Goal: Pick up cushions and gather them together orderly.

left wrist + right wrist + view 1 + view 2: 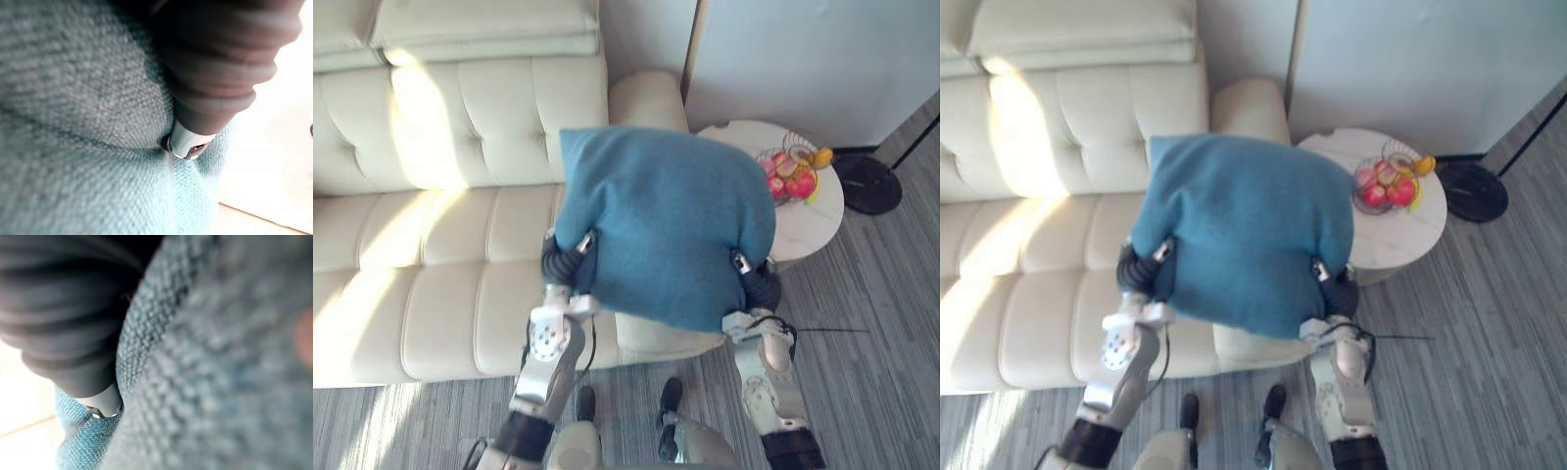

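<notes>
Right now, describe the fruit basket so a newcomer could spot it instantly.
Right of the cream sofa stands a round white side table. On it sits a wire basket of red and yellow fruit, the only thing seen on that tabletop.

The cushion (pixel 666 225) was a plain teal blue with a coarse weave. The sofa (pixel 431 255) was cream, the round side table (pixel 811 227) white, its fruit (pixel 793 180) red and yellow, and the floor (pixel 881 323) grey with fine streaks.
</notes>
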